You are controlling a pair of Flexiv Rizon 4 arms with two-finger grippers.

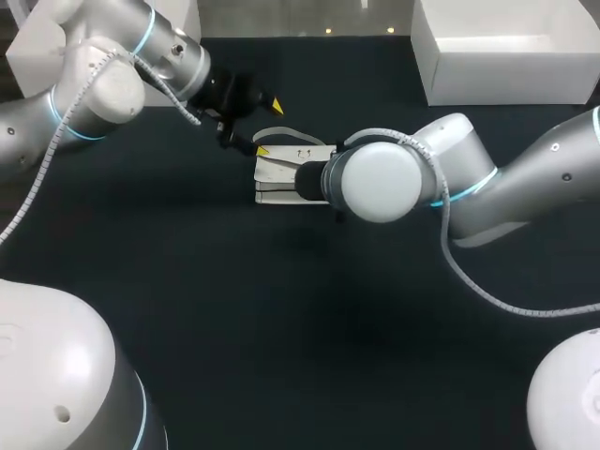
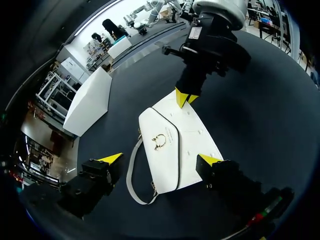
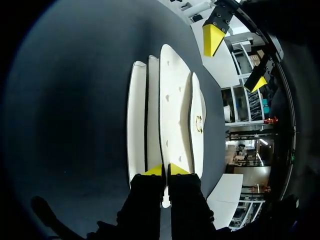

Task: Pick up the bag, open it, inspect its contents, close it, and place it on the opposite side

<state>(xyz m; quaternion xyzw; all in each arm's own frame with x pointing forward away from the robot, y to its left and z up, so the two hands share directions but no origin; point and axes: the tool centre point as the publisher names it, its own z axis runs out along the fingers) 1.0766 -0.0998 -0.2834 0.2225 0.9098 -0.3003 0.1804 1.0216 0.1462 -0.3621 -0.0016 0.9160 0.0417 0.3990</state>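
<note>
Dark tabletop [image 1: 281,328] spreads across the lower frame. Just above centre lies the white bag [image 1: 281,173], with its flap down over a gold clasp [image 2: 159,141] and its contents hidden. Its grey strap [image 2: 129,172] loops beside it. The right gripper [image 3: 165,170] is clenched on the bag's edge panel. The left gripper [image 1: 268,127] hangs over the bag, released, fingers spread wide. Farther back, at upper right, stands an open-topped white box [image 1: 506,80].

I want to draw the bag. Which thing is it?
Find the middle of the black table, between the left arm and right arm. The bag lies flat there, white with a gold clasp and grey strap, unlike the plain white box farther back.
</note>
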